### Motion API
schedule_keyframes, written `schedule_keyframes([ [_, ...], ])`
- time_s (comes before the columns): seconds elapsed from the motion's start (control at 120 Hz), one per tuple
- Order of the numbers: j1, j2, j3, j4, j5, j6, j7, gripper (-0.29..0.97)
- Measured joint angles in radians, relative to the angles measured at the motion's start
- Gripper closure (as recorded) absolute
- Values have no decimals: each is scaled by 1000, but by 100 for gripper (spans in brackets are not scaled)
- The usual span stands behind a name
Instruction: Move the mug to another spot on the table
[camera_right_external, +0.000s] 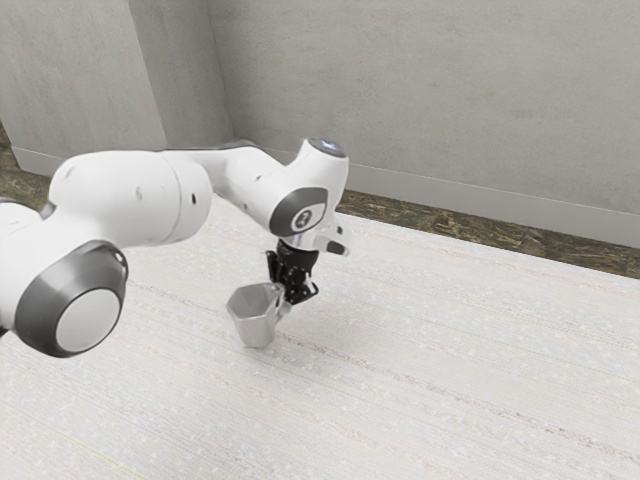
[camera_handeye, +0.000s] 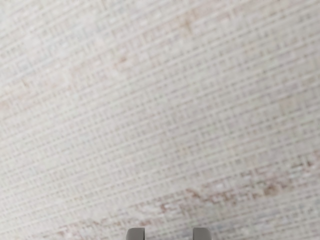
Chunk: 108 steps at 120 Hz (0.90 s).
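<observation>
Nearest, lower left of exterior frame: bulky arm (camera_right_external: 110, 230) links, reaching right toward centre.
Just left of centre: mug (camera_right_external: 255, 318), grey, tipped with mouth toward upper left. Base close to table (camera_right_external: 450, 380); cannot tell whether touching or just off it.
Right beside it, up and to the right: gripper (camera_right_external: 296, 291), pinched tight on mug's right-hand edge. Rim or handle, cannot tell which.
Farther back, across upper right: floor strip (camera_right_external: 480, 225), then wall (camera_right_external: 450, 90).

Risks, as judgement only:
- Off-centre pinch on one edge, so likely to swing or slip out on a fast move.
- Tilted hang, so likely to land on the edge of the base and topple at release unless levelled first or lowered slowly.
- Possible scrape of base along table if carried too low.

View differences:
- Exterior: grip point, tilt, mug's place on table, room behind.
- Wrist: table weave close up below the hand, brownish streaks in it, useful for picking a drop spot. Also two grey stubs (camera_handeye: 135, 233) right by the hand; fingertips or mug parts, cannot tell.
</observation>
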Motion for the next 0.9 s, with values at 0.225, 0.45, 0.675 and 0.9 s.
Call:
schedule_keyframes([
  [0.225, -1, 21, -4, 9, 0, 0, -3, 73],
  [0.45, 0, 24, -11, 7, -4, 5, -4, 64],
  [0.675, 0, 31, -12, 7, -15, 6, 2, 49],
  [0.9, 1, 33, -12, 12, -18, 24, 14, 20],
])
